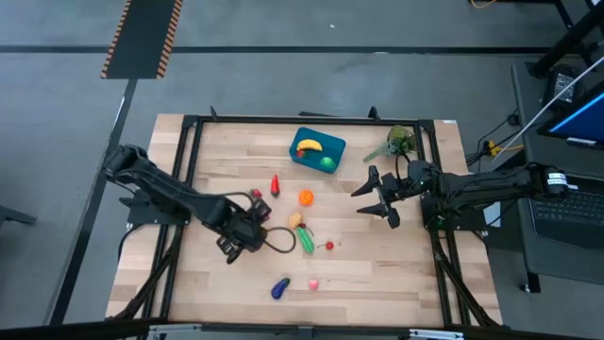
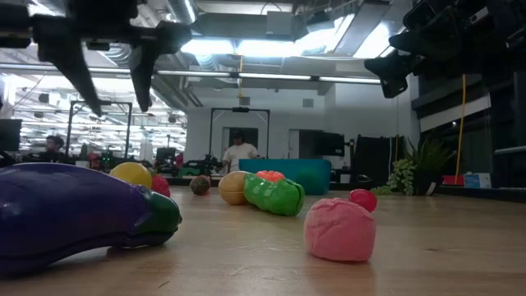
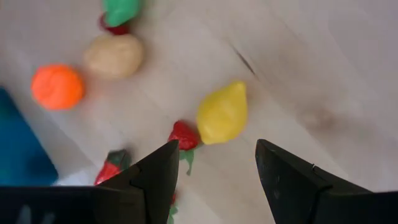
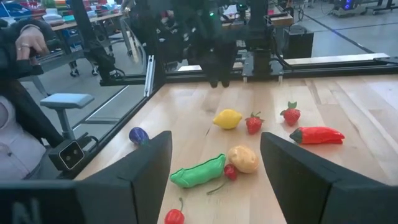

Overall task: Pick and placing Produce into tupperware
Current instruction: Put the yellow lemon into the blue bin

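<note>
Two open pincers [image 1: 243, 229] [image 1: 377, 196], tupperware [image 1: 316, 149] near edge

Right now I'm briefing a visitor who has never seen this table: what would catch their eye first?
Probably the teal tub at the table's far edge, already holding a banana and a green piece. Next, the bright toys scattered mid-table: an orange, a red pepper, a pea pod. The open left gripper hovers over a lemon and a strawberry; the right gripper, also open, waits near the right side.
</note>
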`<action>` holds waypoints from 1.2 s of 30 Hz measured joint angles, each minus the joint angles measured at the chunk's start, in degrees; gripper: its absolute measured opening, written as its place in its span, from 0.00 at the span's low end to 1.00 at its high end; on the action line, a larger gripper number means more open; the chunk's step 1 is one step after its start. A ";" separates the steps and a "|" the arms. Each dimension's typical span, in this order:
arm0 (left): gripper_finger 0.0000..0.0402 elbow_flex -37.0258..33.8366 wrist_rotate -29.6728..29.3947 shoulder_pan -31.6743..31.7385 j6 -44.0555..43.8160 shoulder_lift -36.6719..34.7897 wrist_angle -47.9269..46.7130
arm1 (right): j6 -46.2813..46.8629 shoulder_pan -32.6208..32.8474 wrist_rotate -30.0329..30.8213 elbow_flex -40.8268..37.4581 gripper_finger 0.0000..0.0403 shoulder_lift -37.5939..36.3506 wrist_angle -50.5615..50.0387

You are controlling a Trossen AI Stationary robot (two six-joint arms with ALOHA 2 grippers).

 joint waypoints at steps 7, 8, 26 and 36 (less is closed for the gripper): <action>0.51 0.41 0.12 -0.58 9.99 4.90 -0.02 | -0.08 0.00 0.00 0.00 0.62 0.00 -0.02; 0.51 0.41 0.12 -0.56 11.11 5.52 0.02 | -0.09 0.00 0.00 0.00 0.62 0.00 0.00; 0.51 0.41 3.46 3.28 16.73 7.71 4.21 | -0.11 0.01 -0.04 0.02 0.62 0.00 -0.02; 0.51 0.41 7.09 4.69 17.95 7.71 4.42 | -0.11 0.02 -0.07 0.02 0.62 0.00 -0.04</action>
